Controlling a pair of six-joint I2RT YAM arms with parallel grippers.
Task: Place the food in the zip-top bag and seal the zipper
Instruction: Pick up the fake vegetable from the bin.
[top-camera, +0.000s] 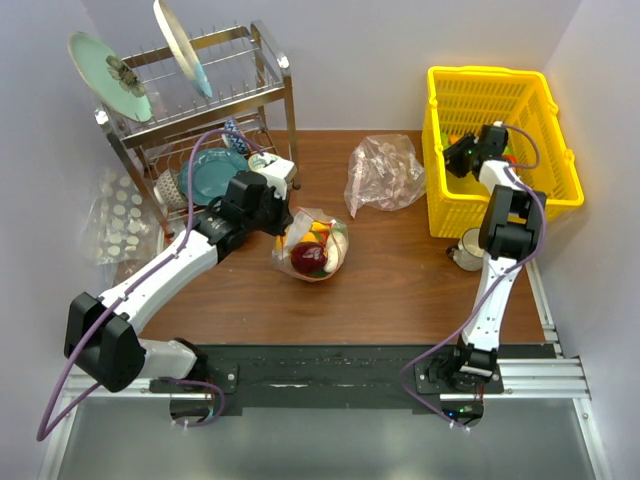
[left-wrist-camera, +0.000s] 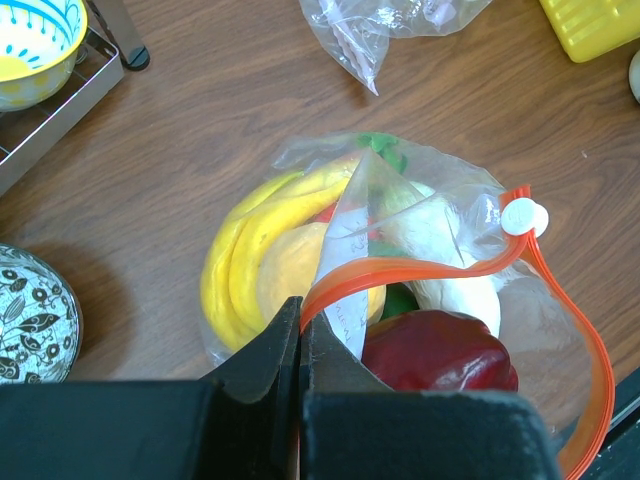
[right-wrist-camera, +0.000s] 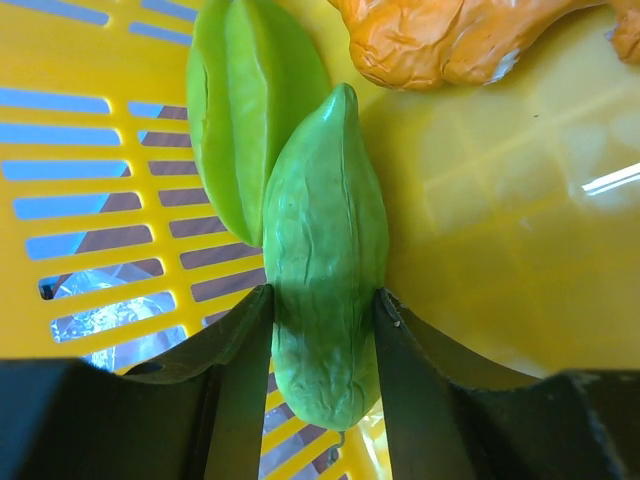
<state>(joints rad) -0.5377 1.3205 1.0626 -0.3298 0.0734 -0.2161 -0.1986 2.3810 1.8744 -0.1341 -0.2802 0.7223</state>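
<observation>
Gloss suggests the green gourd (right-wrist-camera: 325, 230), squeezed mid-body by the right gripper (right-wrist-camera: 322, 300) in the table's far-right-corner basket (right-wrist-camera: 480, 250), may slip; the left gripper (left-wrist-camera: 300, 320) pinches the full mid-table zip-top bag's (left-wrist-camera: 450, 185) zipper (left-wrist-camera: 440, 268).

The left arm (top-camera: 170, 265) extends forward and rightward, held low; the left gripper (left-wrist-camera: 300, 320) is clamped tight on the zipper (left-wrist-camera: 420, 268). The right arm (top-camera: 495, 270) rises steeply, wrist tipped down; the right gripper (right-wrist-camera: 322, 300) presses both flanks of the green cucumber (right-wrist-camera: 325, 230).
</observation>
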